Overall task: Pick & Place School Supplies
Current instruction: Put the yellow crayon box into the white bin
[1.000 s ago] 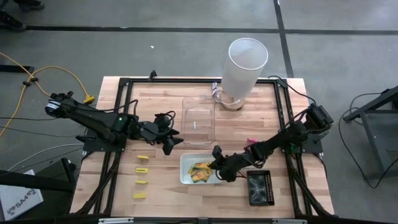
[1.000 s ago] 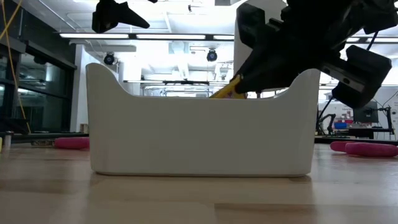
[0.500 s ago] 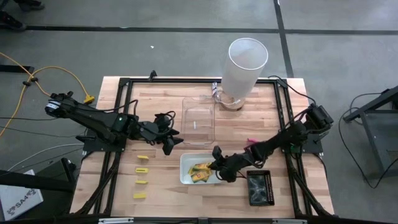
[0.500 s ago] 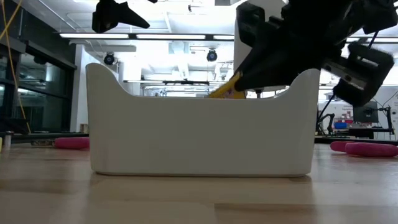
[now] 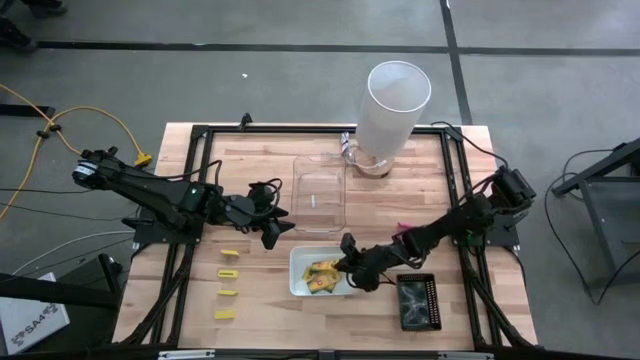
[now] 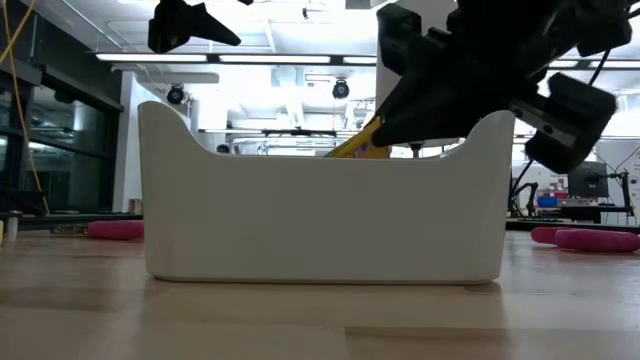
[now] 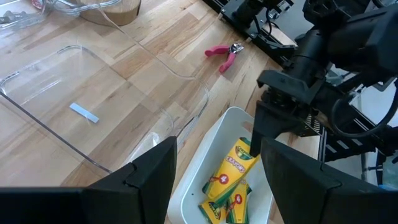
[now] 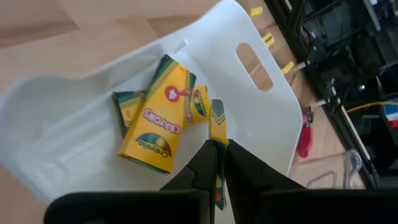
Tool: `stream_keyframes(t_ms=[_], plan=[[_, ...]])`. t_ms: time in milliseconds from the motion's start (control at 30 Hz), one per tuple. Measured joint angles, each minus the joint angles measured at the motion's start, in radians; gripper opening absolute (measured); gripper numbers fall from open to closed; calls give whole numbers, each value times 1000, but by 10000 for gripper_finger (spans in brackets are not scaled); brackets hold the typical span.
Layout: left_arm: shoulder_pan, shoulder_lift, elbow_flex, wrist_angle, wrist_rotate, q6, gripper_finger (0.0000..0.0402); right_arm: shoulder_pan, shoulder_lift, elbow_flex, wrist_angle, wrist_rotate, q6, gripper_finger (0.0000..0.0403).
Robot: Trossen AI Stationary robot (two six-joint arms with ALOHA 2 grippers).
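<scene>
Yellow-orange packets [image 5: 322,275] lie in the white tray [image 5: 298,262]. My right gripper [image 5: 348,262] is over the tray's right part, shut on one packet [image 8: 215,121]; that packet peeks over the tray rim in the low view [image 6: 355,142]. My left gripper [image 5: 278,225] hangs open above bare wood left of the clear tray [image 5: 320,195], touching nothing. Several yellow blocks [image 5: 229,272] lie flat in a row on the table's left near part. A pink-handled tool [image 5: 405,228] lies on the wood right of the trays. My right gripper pinches one packet between its two fingers [image 8: 202,163], which lie on its broad faces at its upper end [image 8: 218,152]. It comes slanting down from the table's right. The packet is tilted, its lower end [image 7: 219,183] down among the others in the tray.
A tall white cylinder [image 5: 395,105] stands at the far edge behind the clear tray. A black tray [image 5: 418,302] sits right of the white one, close under my right arm. A dark frame [image 5: 190,200] runs round the table. Bare wood shows at the near left.
My right gripper, staying shut on the packet, has stayed in place over the white tray and its wrist has turned slightly. The packet's raised end now shows a bit farther along above the tray rim. My left arm has kept still.
</scene>
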Motion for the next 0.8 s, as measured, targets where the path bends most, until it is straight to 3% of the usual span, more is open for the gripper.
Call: stream_keyframes(t_ms=[200, 533, 800], plan=[[0, 0, 0, 0, 0, 0, 227, -18, 0, 0, -12, 0, 10, 24], [0, 0, 0, 0, 0, 0, 227, -16, -2, 2, -15, 3, 10, 109], [0, 0, 0, 0, 0, 0, 227, 3, -13, 1, -12, 54, 10, 130]])
